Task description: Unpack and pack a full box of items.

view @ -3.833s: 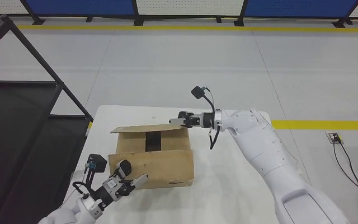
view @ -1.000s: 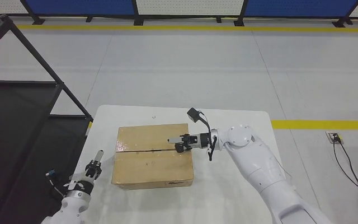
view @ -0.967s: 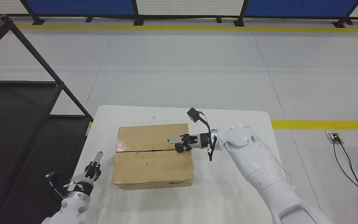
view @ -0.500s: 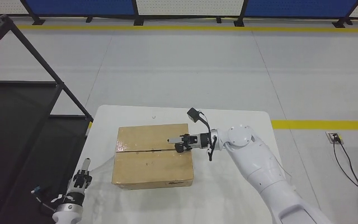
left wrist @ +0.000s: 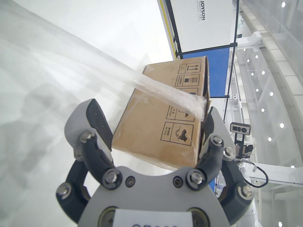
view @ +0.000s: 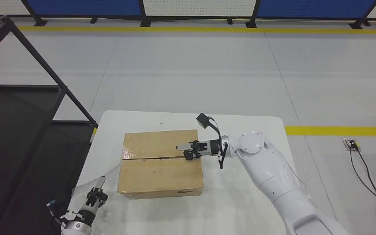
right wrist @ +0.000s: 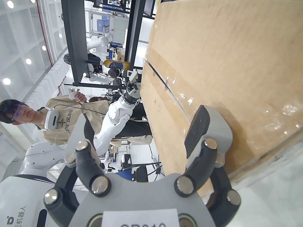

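Observation:
A closed cardboard box (view: 161, 163) stands in the middle of the white table (view: 241, 194), its two top flaps meeting at a seam. My right gripper (view: 187, 151) is open at the box's right end, with one finger pad (right wrist: 197, 131) lying flat on the box top (right wrist: 225, 60) beside the seam. My left gripper (view: 97, 195) is low at the table's front left corner, off the box, and open (left wrist: 152, 109). A strip of clear tape (left wrist: 165, 89) stretches from the box side (left wrist: 156, 128) and runs past it, touching neither finger (left wrist: 209, 121).
A black metal rack (view: 35, 147) stands close to the table's left side. Bare table lies right of and in front of the box. In the right wrist view a person stands beyond the table, away from the box.
The box flaps, open 3.8 s ago, are shut. Over the last second my left gripper moved a little right and toward the table's front, away from the tape. The right arm kept still.

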